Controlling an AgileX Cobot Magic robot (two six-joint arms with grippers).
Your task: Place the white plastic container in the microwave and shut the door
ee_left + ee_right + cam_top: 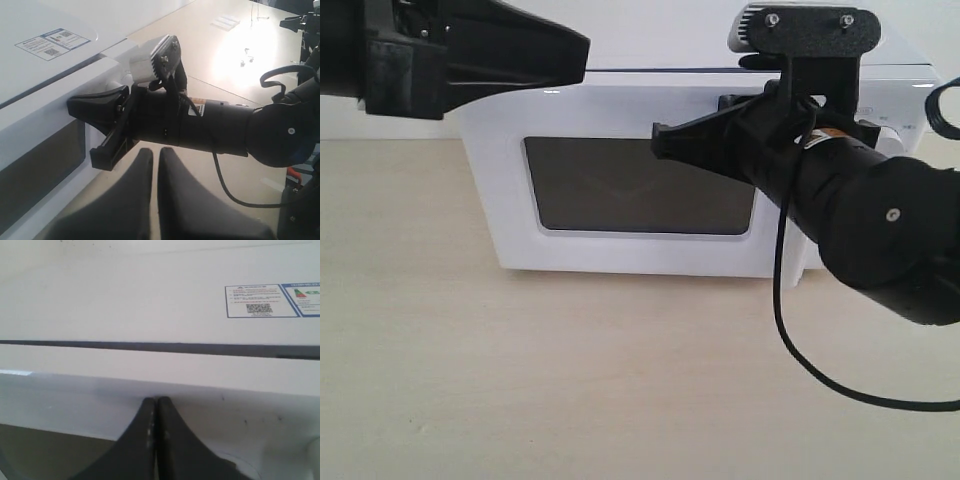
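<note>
The white microwave [510, 215] stands at the back of the table with its door [620, 190] slightly ajar. My right gripper [658, 140] is shut, and its fingertips [150, 402] press on the white strip of the door above the dark window. My left gripper [582, 55] hangs shut and holds nothing, high at the microwave's upper left. In the left wrist view the left gripper [155, 152] faces the right gripper [72, 105]. The white plastic container is out of view. My right arm hides the door handle.
A black cable [790, 340] loops from my right arm down over the tan table [570, 380] in front of the microwave. Stickers [257, 300] lie on the microwave's top. A white wrist camera [805, 30] rides above my right arm.
</note>
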